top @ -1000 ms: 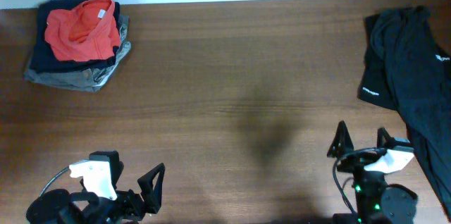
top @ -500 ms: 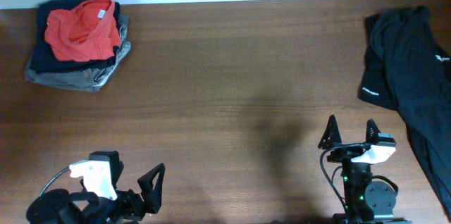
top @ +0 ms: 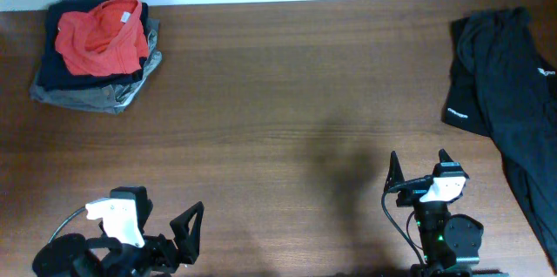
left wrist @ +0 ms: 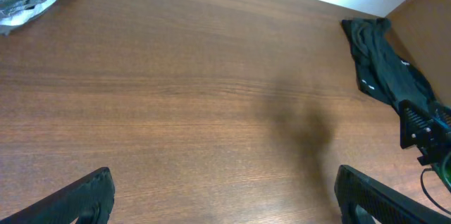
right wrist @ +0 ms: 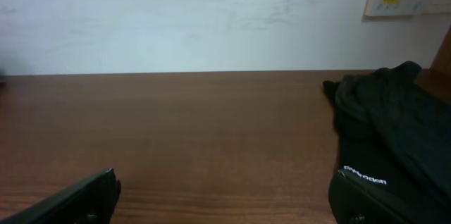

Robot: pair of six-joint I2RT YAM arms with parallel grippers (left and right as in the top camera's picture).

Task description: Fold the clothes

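Overhead, the orange-red T-shirt (top: 100, 37) is seen at ten o'clock, stacked on the folded pile (top: 87, 92), seemingly stowed as finished. The left gripper (top: 187, 233) at seven o'clock and the right gripper (top: 419, 162) at five are held spread and empty. Left wrist: mostly bare table (left wrist: 176, 97) is faced. Right wrist: the black garment (right wrist: 394, 125) is framed at three o'clock, probably the next target.

Wooden table (top: 278, 94) bears a folded pile (top: 87, 94) and black garment (top: 496, 77)

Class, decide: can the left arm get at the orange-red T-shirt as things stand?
Probably yes: the orange-red T-shirt lies on top of the folded pile, bare table lies between, and the left gripper is open. Reach uncertain.
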